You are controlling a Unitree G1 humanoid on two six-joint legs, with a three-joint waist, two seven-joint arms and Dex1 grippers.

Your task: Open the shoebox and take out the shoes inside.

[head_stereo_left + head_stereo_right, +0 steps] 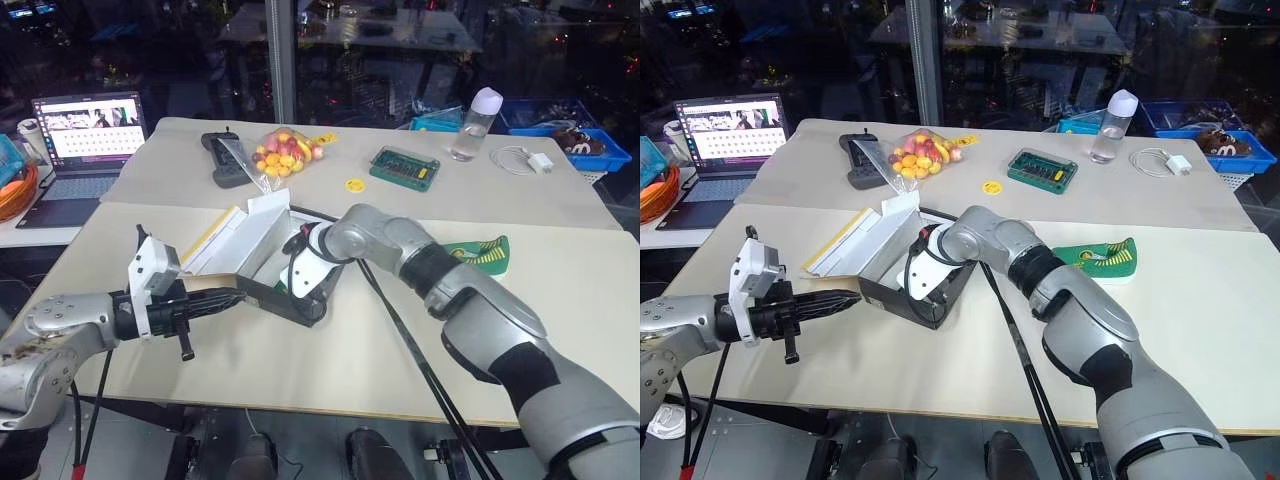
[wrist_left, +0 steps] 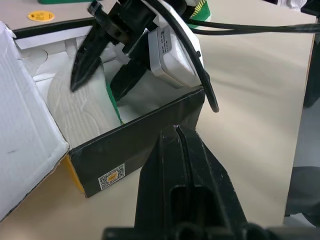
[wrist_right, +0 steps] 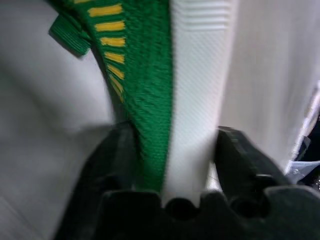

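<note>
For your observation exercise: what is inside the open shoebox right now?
Inside the shoebox lies one green sneaker on its side, white sole showing, with the right tool reaching in around it. The box floor under the shoe is covered. The other sneaker lies outside on the table.

shoe in shoebox (image 1: 262, 262): mostly hidden by right pincer (image 2: 102, 75) | box lettering: unreadable

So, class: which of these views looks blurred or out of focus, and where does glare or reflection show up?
Right wrist view: the shoe between the right gripper is soft with blur. Left wrist view: the shoebox is sharp and evenly lit. Left eye view: the dark window carries reflections and light specks.
</note>
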